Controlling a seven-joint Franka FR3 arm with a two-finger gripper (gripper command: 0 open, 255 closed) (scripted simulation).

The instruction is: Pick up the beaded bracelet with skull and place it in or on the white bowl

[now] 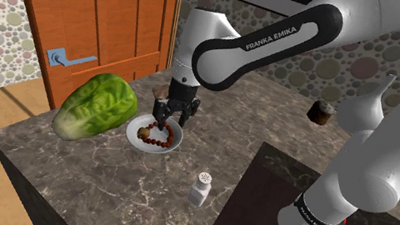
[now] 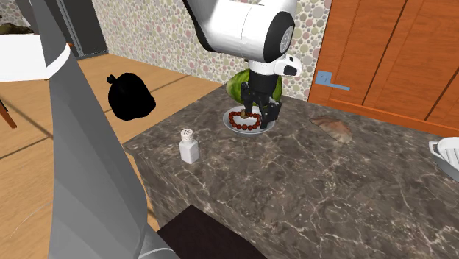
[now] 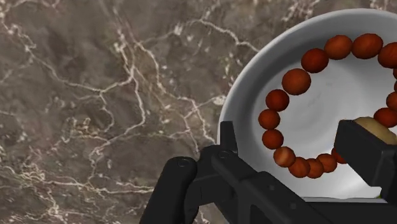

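Red-brown beaded bracelet w/ tan skull [image 3: 296, 81] lies inside the round white bowl [image 3: 251, 89] — directly under the black gripper [image 3: 294, 133]. Fingers wide, holding nothing.

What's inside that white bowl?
A bracelet of reddish-brown beads lies in the bowl. The open gripper above hides part of it, including most of a tan piece.

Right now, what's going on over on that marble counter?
The white arm's black gripper hangs just over the white bowl on the marble counter, fingers apart. The red-brown beaded bracelet lies inside the bowl, not clasped, so the placing looks done. A leafy green head sits beside the bowl, and a white shaker stands nearer the stand.
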